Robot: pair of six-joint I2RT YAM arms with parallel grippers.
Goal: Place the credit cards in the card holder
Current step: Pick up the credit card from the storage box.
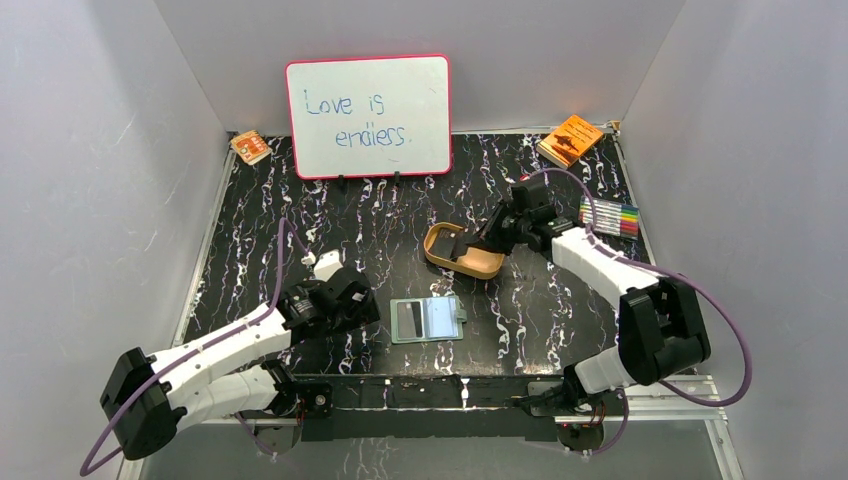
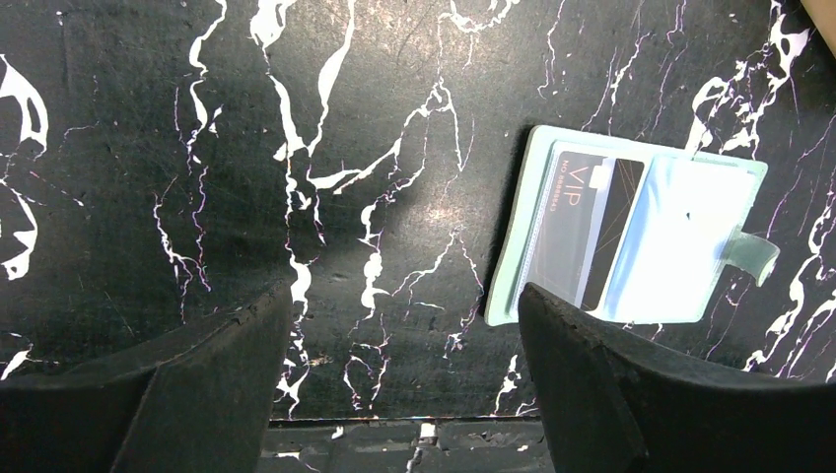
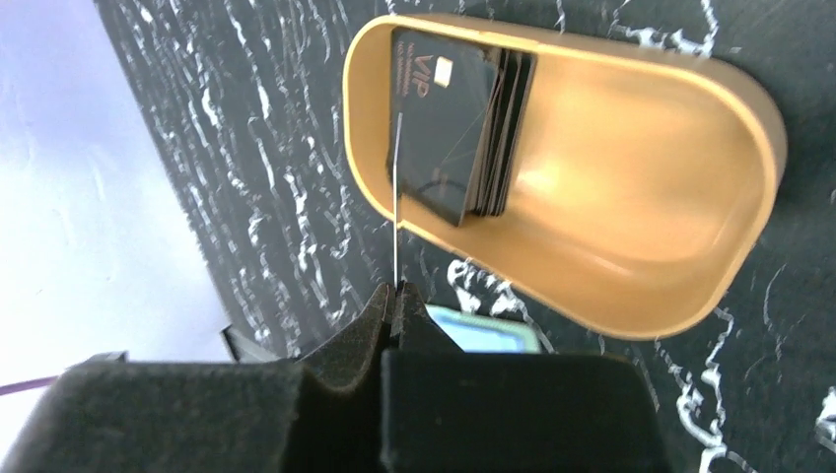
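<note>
Although the worktop (image 1: pixel 380 220) carries a whiteboard (image 1: pixel 368 115) at its far edge, the matter under inspection lies between its centre and its near edge. The tan tray (image 3: pixel 641 177) sits right of centre, and the stack of credit cards (image 3: pixel 473 138) leans against one end wall inside it. The card holder (image 1: pixel 428 319) lies open and flat just short of the near edge, about midway along it, with its long axis running parallel to that edge. One dark card marked VIP (image 2: pixel 592 232) is seated in its clear sleeve. The left pincer (image 2: pixel 402 296) hangs wide and empty just left of the holder, touching nothing. The right pincer (image 3: pixel 399 301) is closed tight above the tray's near rim. A thin pale line rises from between its tips, judged to be a pinched card (image 3: pixel 397 197) seen edge-on. From the right pincer the holder lies toward the near edge and slightly left, close beside the tray. The left pincer is the nearer to the holder, but the right one carries the load. Which way the sleeve mouth faces cannot be determined. The coming move would depend on lining the card's edge with that mouth.
</note>
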